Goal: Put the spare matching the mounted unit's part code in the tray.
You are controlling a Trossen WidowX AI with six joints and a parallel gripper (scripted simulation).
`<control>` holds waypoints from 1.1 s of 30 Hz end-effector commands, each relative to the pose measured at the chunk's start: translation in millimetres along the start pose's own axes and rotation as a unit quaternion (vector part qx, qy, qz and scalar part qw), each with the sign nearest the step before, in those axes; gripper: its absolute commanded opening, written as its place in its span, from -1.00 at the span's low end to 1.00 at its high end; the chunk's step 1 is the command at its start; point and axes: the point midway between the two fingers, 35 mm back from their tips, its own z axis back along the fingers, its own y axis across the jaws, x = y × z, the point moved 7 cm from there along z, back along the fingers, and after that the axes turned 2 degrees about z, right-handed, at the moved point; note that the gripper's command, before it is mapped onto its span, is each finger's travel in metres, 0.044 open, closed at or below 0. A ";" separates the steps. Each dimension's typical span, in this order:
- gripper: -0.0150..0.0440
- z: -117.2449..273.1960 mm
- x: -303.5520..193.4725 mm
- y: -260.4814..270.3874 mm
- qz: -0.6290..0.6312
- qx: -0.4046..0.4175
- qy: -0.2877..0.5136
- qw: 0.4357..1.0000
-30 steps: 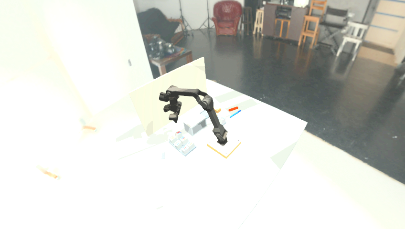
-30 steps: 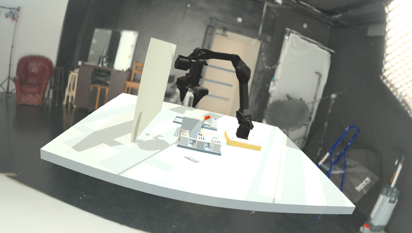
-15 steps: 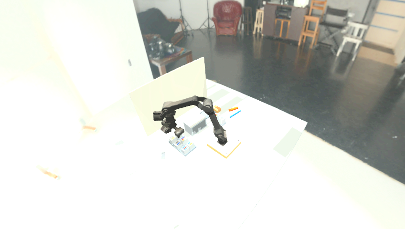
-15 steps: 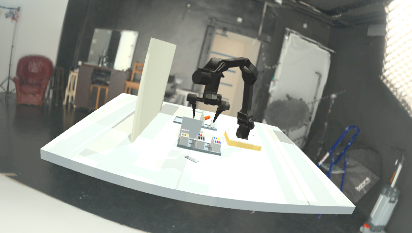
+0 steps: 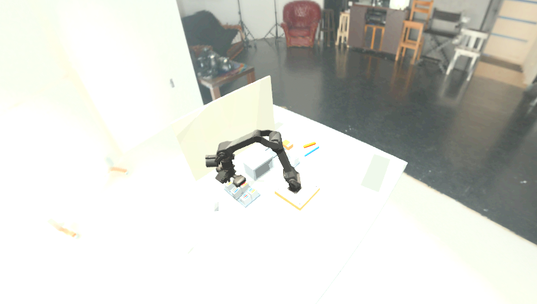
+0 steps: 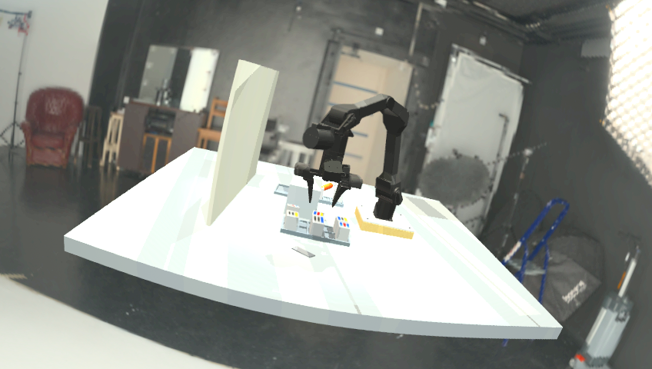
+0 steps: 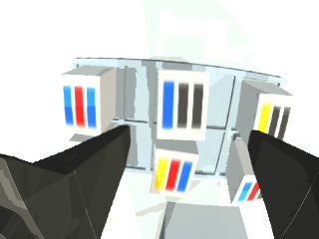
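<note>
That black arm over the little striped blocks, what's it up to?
The black arm is handling nothing right now. Its open fingers are above a rack of small blocks with coloured stripes, one striped blue and two dark between them in the wrist view. It is probably about to pick the block whose stripes match the mounted unit's code.
</note>
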 end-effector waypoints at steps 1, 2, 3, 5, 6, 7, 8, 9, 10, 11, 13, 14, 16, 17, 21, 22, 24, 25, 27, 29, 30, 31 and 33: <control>0.53 -5.0 -0.1 0.2 -0.001 0.001 0.001 1.000; 0.53 -6.5 -0.1 0.0 -0.001 0.001 0.001 1.000; 0.53 -8.1 0.0 -0.1 -0.001 0.001 0.001 1.000; 0.53 -11.4 0.1 -0.3 -0.001 0.001 0.001 1.000; 0.53 -13.1 0.1 -0.4 -0.001 0.001 0.001 1.000; 0.53 -14.7 0.1 -0.5 -0.001 0.001 0.001 1.000; 0.53 -16.3 0.2 -0.6 -0.001 0.001 0.001 1.000; 0.53 -18.0 0.2 -0.6 -0.001 0.001 0.001 1.000; 0.53 -19.6 0.2 -0.7 -0.001 0.001 0.001 1.000; 0.53 -21.3 0.2 -0.8 -0.001 0.001 0.001 1.000; 0.53 -24.5 0.2 -0.8 -0.001 0.001 0.001 1.000; 0.53 -26.2 0.2 -0.9 -0.001 0.001 0.001 1.000; 0.53 -29.4 0.2 -0.9 -0.001 0.001 0.001 1.000; 0.53 -31.1 0.1 -1.0 -0.001 0.001 0.001 1.000; 0.53 -37.8 -0.1 -0.9 -0.001 0.001 0.001 1.000; 0.53 -39.5 -0.1 -0.9 -0.001 0.001 0.001 1.000; 0.53 -42.8 -0.3 -0.8 -0.001 0.001 0.001 1.000; 0.53 -44.5 -0.3 -0.8 -0.001 0.001 0.001 1.000; 0.53 -47.8 -0.5 -0.7 -0.001 0.001 0.001 1.000; 0.53 -51.1 -0.7 -0.5 -0.001 0.001 0.001 1.000; 0.53 -52.8 -0.8 -0.4 -0.001 0.001 0.001 1.000; 0.53 -54.4 -1.0 -0.4 -0.001 0.001 0.001 1.000; 0.53 -57.7 -1.2 -0.1 -0.001 0.001 0.001 1.000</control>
